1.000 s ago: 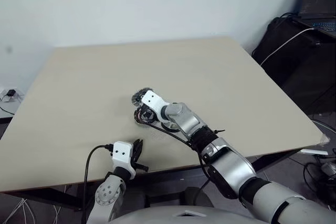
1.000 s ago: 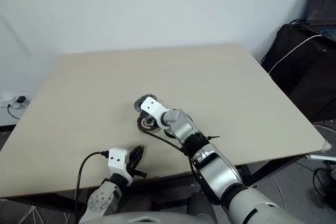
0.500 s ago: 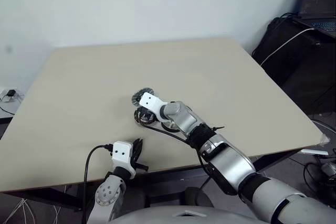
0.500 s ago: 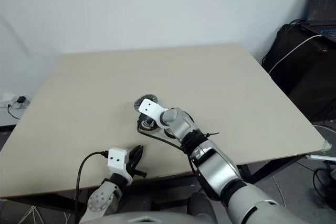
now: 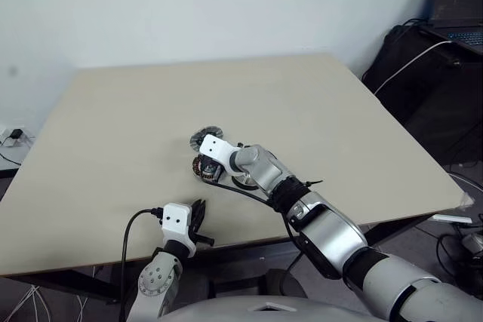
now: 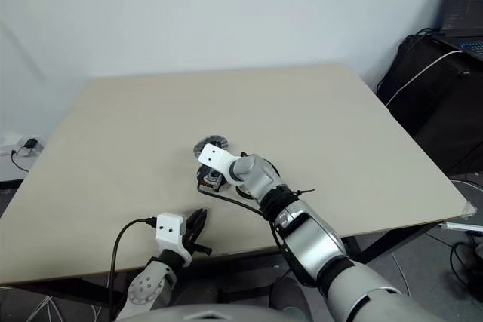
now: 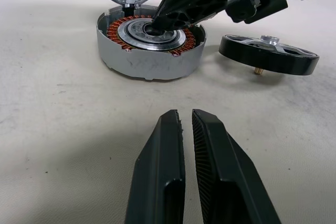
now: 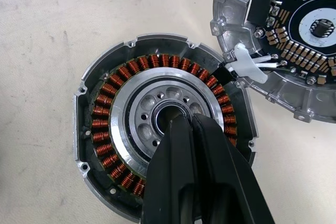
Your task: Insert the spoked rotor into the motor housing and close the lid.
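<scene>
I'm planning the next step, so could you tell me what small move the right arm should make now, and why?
Probably lift the shut right gripper out of the motor housing centre and move toward the spoked rotor, which lies on the table beside the housing, not yet inserted.

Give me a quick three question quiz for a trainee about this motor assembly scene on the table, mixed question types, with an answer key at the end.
1. True or false: the dark-rimmed, silver-spoked rotor already sits inside the round grey motor housing with copper windings.
2. Where do the right tool's black fingers point?
A. at the housing's central bore
B. at the rotor
C. at bare tabletop
3. Fill in: the left tool's fingers are ____.

Key:
1. False: the rotor lies on the beige table beside the housing.
2. A: shut fingertips sit at the bore; whether anything is pinched cannot be seen.
3. Shut, on nothing, short of the housing. The grey lid with the circuit board lies against the housing's rim.
</scene>
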